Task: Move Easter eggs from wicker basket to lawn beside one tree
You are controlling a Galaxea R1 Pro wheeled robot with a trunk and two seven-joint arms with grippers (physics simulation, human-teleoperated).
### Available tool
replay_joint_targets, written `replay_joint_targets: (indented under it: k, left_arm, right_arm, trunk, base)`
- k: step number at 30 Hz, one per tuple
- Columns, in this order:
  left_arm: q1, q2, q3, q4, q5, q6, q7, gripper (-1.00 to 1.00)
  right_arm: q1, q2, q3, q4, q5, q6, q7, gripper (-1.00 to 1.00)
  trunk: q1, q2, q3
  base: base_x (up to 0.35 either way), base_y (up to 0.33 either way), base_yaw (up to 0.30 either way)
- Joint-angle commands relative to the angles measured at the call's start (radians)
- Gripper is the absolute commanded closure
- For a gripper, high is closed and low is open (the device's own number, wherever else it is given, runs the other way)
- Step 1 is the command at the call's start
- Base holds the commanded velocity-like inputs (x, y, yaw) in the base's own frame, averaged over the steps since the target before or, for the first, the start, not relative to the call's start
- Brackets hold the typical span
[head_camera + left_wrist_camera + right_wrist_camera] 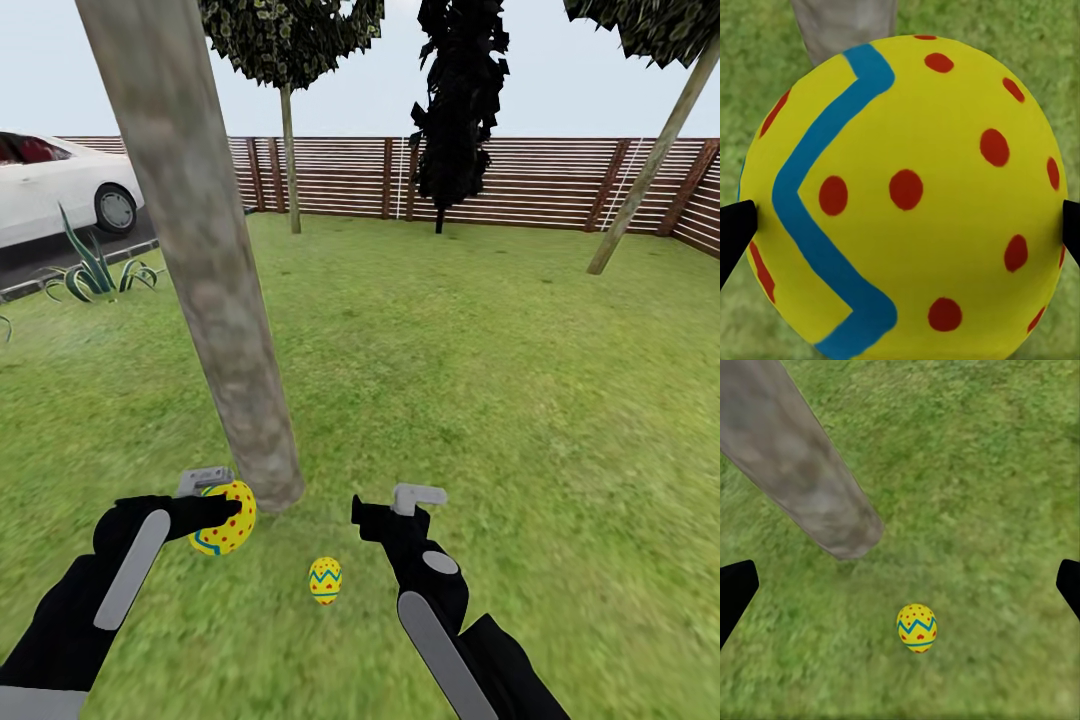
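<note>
1. Head view is showing your left tool [222,512] closing its fingers on one Easter egg [226,517], yellow with red dots and a blue zigzag, and holding it just beside the foot of the thick grey-brown tree [205,260].
2. Left wrist view is showing that same held egg [904,199] sitting between the two dark fingertips [733,232], which are pressing on its opposite sides; beyond the tool you are seeing the trunk [844,22] and green grass.
3. Your right tool [385,510] is standing wide open and is gripping nothing.
4. A second egg [325,580] is lying on the lawn [480,380] between your two tools, slightly nearer you than their tips and near the trunk's base.
5. Right wrist view is showing this lying egg [916,628] ahead of the open tool, resting on grass [990,472] a little apart from the trunk's foot [802,472], with the dark fingertips [735,585] spread far to either side.
6. Well beyond both tools, a brown slatted fence [540,185] is bounding the garden, with a narrow black tree [455,100] and thin-trunked trees [290,150] in front of it.
7. Far off on your left tool's side, a white car [60,195] is standing on dark paving behind a spiky plant [95,270].
</note>
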Motion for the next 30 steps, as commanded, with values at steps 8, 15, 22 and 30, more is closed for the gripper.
replay_joint_targets:
  k: [8,15,22,30]
  left_arm:
    - [-0.001,0.001,-0.003,0.0,0.01,0.001,0.011,1.0]
    - [-0.001,0.001,-0.003,0.0,0.008,-0.008,0.011,1.0]
    - [-0.001,0.001,-0.003,0.0,0.006,-0.012,0.011,1.0]
    - [-0.001,0.001,-0.004,0.0,0.004,-0.013,0.011,1.0]
  right_arm:
    - [0.0,0.0,0.001,-0.001,-0.007,0.003,-0.009,-1.0]
    - [-0.001,0.0,0.001,-0.001,-0.007,0.002,-0.009,-1.0]
    - [-0.001,0.001,0.001,-0.002,-0.007,0.002,-0.009,-1.0]
    - [-0.001,0.001,0.001,-0.001,-0.007,0.002,-0.009,-1.0]
  trunk:
    - [0.031,-0.057,-0.026]
    - [0.058,-0.106,-0.048]
    - [0.085,-0.155,-0.07]
    - [0.115,-0.211,-0.095]
  base:
    - [0.0,0.0,0.0]
    - [0.0,0.0,0.0]
    - [0.0,0.0,0.0]
    - [0.0,0.0,0.0]
